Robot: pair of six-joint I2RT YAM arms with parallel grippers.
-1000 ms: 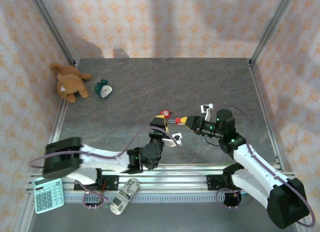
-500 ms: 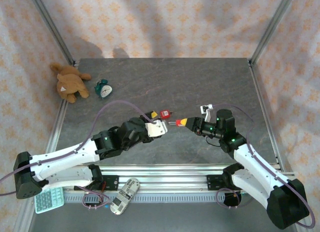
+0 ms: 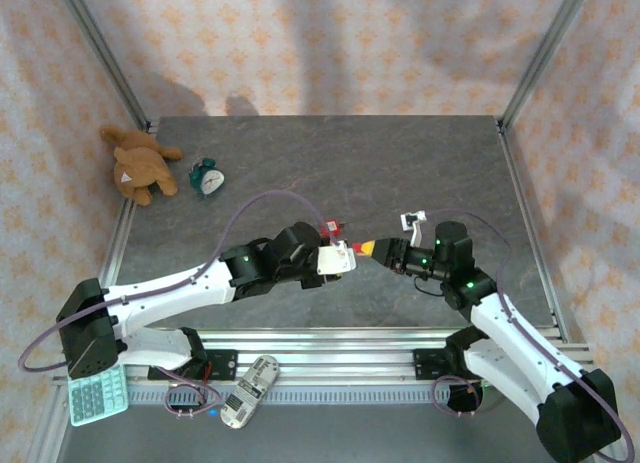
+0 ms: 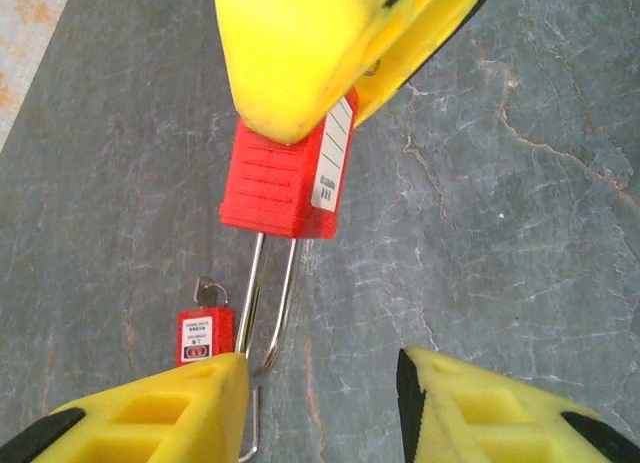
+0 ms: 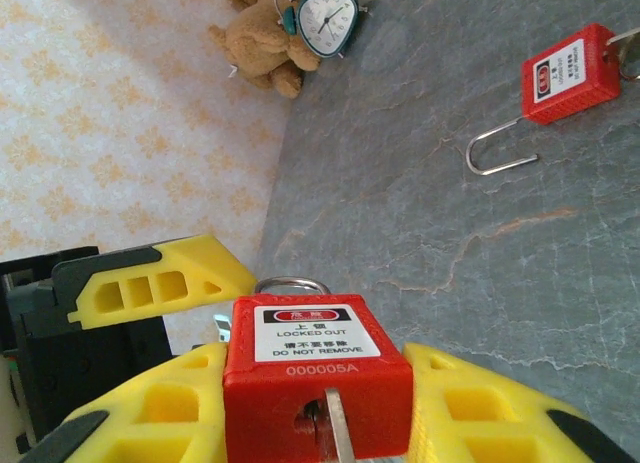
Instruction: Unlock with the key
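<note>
Right gripper is clamped on the body of a red padlock. It holds the lock clear of the table, roughly mid-width and toward the near side. Yellow pads sit on both sides of the body, and the "LOCKED OUT" label faces up in the right wrist view. The shackle points away from the right arm, straight at the left gripper.

Left gripper has its jaws part open with nothing pinched. The bend of the shackle sits right at the mouth of the gap, close to the finger on the left of the wrist view. Can't tell if it touches.

The keyhole end of the red padlock faces the right wrist camera. A thin silver blade sticks out of it toward the lens. It could be the key, can't confirm.

A spare padlock of the same red type lies flat on the table just beyond the two grippers. The grey metal tab at its keyhole end looks like a key.

Teddy bear and alarm clock are at the far left, well apart from the work. Calculator and remote sit at the near edge by the left arm's base.
</note>
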